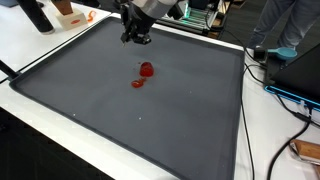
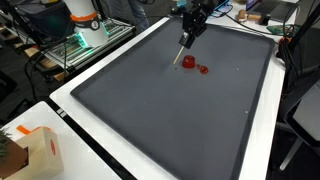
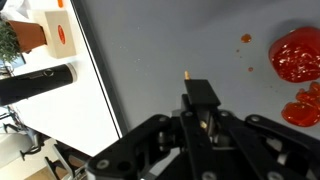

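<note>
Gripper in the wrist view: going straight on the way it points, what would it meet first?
Probably the bare dark grey mat, touched first by the thin pale stick clamped in the gripper; the red pieces lie off to one side. Depth is unclear.

Stick (image 2: 183, 48): thin, pale, approx. upright, tip down, top end clamped in hand (image 2: 190, 28). Red lump (image 1: 147, 69): glossy, rounded, on grey mat (image 1: 200, 120), at 3 o'clock of stick tip in wrist view. Red scrap (image 1: 138, 83): smaller, flat, just beside lump at its 7 o'clock.
</note>
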`<control>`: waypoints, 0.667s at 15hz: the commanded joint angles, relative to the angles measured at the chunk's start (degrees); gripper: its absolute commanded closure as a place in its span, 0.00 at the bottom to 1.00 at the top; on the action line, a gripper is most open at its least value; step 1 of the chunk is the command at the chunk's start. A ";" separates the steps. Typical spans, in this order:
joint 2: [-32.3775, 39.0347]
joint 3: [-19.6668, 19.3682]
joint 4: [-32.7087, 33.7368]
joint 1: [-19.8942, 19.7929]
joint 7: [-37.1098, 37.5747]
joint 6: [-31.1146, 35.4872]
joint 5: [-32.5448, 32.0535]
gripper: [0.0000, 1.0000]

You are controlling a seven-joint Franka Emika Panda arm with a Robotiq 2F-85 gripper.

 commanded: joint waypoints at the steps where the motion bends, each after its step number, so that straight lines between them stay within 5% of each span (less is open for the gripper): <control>1: 4.30 -0.58 3.32 1.31 4.73 -4.24 -3.68 0.97; 10: 10.78 -0.27 7.84 2.14 9.54 -10.50 -7.49 0.97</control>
